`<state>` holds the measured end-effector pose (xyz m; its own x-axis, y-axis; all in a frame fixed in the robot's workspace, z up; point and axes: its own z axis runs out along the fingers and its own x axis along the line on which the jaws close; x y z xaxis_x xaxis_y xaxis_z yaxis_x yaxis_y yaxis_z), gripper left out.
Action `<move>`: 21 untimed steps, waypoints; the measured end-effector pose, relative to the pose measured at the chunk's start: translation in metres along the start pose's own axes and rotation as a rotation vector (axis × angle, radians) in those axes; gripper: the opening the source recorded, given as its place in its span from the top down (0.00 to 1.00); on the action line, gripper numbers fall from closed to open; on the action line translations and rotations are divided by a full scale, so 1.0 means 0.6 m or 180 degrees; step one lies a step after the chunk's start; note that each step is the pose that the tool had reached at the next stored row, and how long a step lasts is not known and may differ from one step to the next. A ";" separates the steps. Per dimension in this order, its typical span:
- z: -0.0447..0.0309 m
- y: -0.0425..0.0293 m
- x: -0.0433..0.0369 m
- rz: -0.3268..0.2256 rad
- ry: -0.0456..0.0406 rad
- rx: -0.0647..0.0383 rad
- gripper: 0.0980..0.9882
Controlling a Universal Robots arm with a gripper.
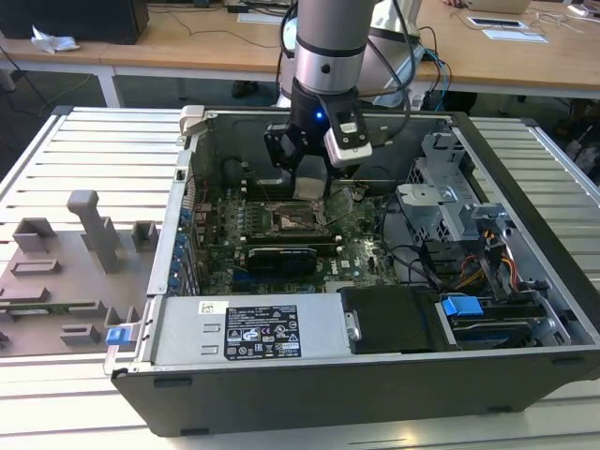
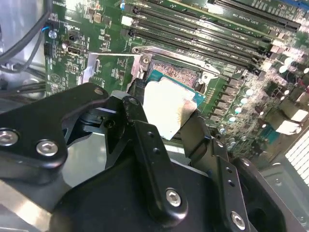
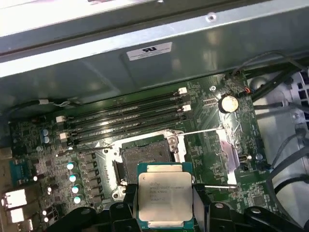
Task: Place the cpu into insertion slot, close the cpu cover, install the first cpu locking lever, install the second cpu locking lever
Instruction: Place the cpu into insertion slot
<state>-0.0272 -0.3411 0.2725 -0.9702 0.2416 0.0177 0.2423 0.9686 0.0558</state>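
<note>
Inside the open computer case [image 1: 309,375], above the green motherboard [image 3: 212,111], the arm [image 1: 323,56] hung nose-down over the socket area.

- Jaws: wide open, holding the cpu [image 3: 164,193]. They gripped it by two opposite side edges, one finger [image 3: 200,205] on each flank, with the metal top facing the first wrist camera.
- cpu: carried, not seated. In the first wrist view it overlapped only the rim of the insertion slot [image 3: 145,153] on the jaws' side, and the slot's dark centre was open to view and empty.
- Relation that matters: the slot lay just ahead of and below the chip, between the chip and the long black memory slots [image 3: 125,116]. The chip's edges looked roughly square with the slot's silver rim. The second wrist view suggested a slight tilt, but I could not tell how much.
- cpu cover [image 3: 229,154]: swung back off the slot on the coin cell [image 3: 229,102] side, clear of the opening.
- Two thin lever wires [image 3: 203,131] stood loose beside the cover, neither hooked down.

Judgement: placement was under way, with the chip over the slot's near edge and short of its centre.
</note>
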 end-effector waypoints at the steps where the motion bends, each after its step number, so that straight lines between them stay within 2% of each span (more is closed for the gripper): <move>1: 0.000 0.000 0.000 0.0076 -0.0005 0.0002 0.50; 13: 0.002 0.000 0.000 0.0629 -0.0046 0.0032 0.50; 21: 0.002 0.000 0.000 0.0864 -0.0063 0.0042 0.50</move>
<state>-0.0270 -0.3411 0.2712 -0.8697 0.4935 0.0107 0.4935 0.8689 0.0386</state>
